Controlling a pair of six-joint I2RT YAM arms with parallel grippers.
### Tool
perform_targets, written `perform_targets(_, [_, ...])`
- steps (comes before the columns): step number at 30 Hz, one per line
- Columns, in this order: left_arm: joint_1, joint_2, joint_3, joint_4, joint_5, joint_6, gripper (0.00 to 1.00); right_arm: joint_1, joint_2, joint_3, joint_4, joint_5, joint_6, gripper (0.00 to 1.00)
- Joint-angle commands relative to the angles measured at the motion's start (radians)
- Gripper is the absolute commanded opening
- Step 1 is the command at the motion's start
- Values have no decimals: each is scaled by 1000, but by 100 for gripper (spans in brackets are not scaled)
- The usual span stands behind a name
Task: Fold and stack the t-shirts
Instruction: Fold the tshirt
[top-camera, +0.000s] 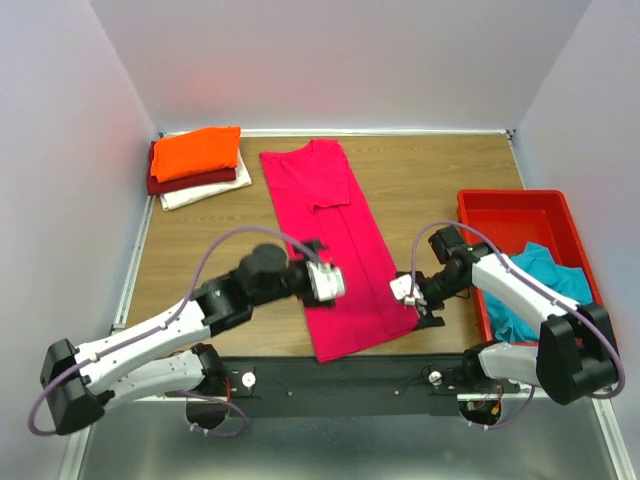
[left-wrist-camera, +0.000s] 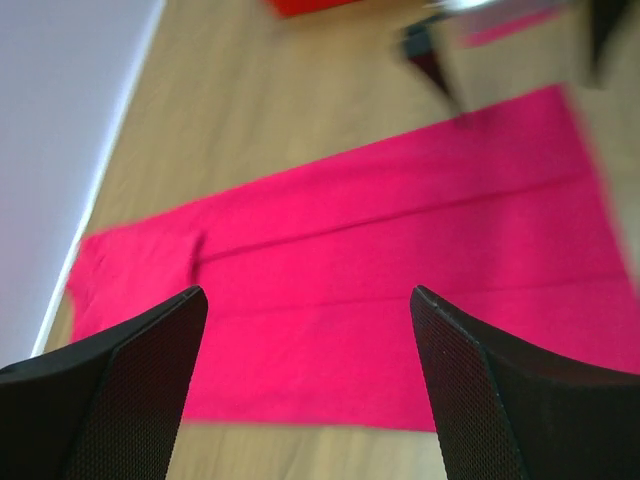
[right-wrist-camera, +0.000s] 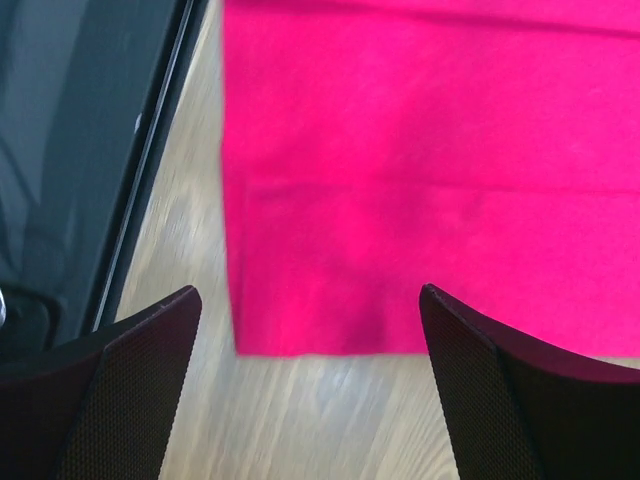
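Observation:
A bright pink-red t-shirt (top-camera: 335, 240) lies flat on the table as a long narrow strip, its sides folded in. It also shows in the left wrist view (left-wrist-camera: 380, 270) and the right wrist view (right-wrist-camera: 430, 150). My left gripper (top-camera: 330, 283) is open and empty at the strip's left edge, its fingers (left-wrist-camera: 130, 390) above the cloth edge. My right gripper (top-camera: 410, 295) is open and empty at the strip's right edge near the bottom corner, one finger (right-wrist-camera: 120, 390) over bare wood and the other over the cloth. A stack of folded shirts, orange (top-camera: 197, 152) on dark red (top-camera: 200, 180) on cream (top-camera: 205, 192), sits back left.
A red plastic tray (top-camera: 510, 212) stands at the right and holds a crumpled teal shirt (top-camera: 540, 280). White walls close the table on three sides. A black rail (top-camera: 340, 375) runs along the near edge between the arm bases.

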Motion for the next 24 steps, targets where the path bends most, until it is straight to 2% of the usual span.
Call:
perform_targets(1, [-193, -15, -61, -33, -82, 110, 89, 27, -54, -66, 17, 126, -114, 94])
perform_targets(5, [-370, 89, -62, -57, -93, 73, 86, 71, -66, -111, 102, 183, -56, 88])
perform_targets(9, [-460, 157, -86, -56, -114, 50, 84, 111, -50, -126, 149, 203, -24, 82])
perform_targets(13, [-491, 207, -135, -14, -128, 53, 84, 148, -37, -156, 220, 248, 19, 75])
perform_targets(20, [-495, 295, -207, 35, -133, 105, 85, 160, -43, -195, 260, 309, 41, 52])
perform_targets(24, [-497, 321, -216, 56, -119, 105, 85, 160, -49, -200, 270, 311, 56, 42])
